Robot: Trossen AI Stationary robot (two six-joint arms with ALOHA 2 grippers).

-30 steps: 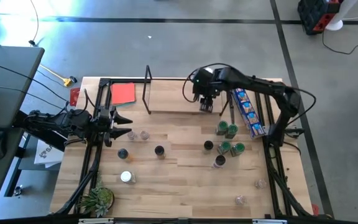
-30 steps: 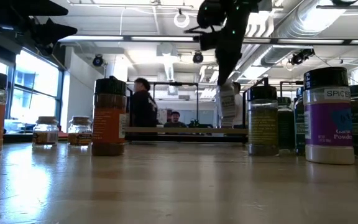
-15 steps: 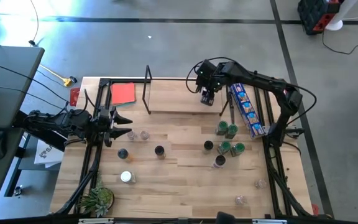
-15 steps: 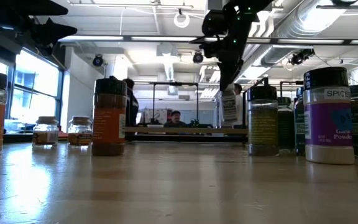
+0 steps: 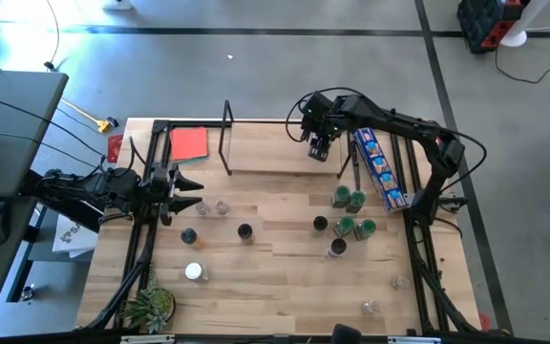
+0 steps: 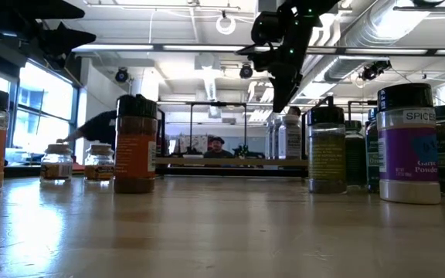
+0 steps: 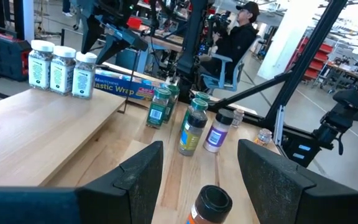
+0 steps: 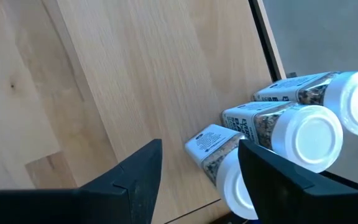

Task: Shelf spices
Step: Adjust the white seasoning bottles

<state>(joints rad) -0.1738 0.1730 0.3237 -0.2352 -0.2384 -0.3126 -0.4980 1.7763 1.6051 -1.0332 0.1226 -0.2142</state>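
The shelf (image 5: 275,151) is a low light-wood rack at the table's far side. Three white-lidded spice jars (image 8: 303,134) stand in a row at its right end and show in the left wrist view too (image 7: 61,65). My right gripper (image 5: 319,149) hangs open just above the nearest of them (image 8: 213,152), pointing steeply down (image 6: 280,100). More spices stand loose on the table: green-lidded ones (image 5: 351,201) at the right, dark-lidded ones (image 5: 244,231) in the middle. At the table's left edge my left gripper (image 5: 191,187) waits, level and open, holding nothing (image 7: 201,168).
A long blue packet (image 5: 380,172) lies slantwise beside the shelf's right upright (image 5: 355,164). A red card (image 5: 189,143) lies at the far left and a small plant (image 5: 151,308) at the near left corner. Two small clear jars (image 5: 401,282) stand near the right edge.
My right gripper has carried a white-lidded jar a little toward the table's far edge over the shelf. The jar, which hung tilted below the fingers, now stands upright on the shelf beside the two others, with the fingers just above it.
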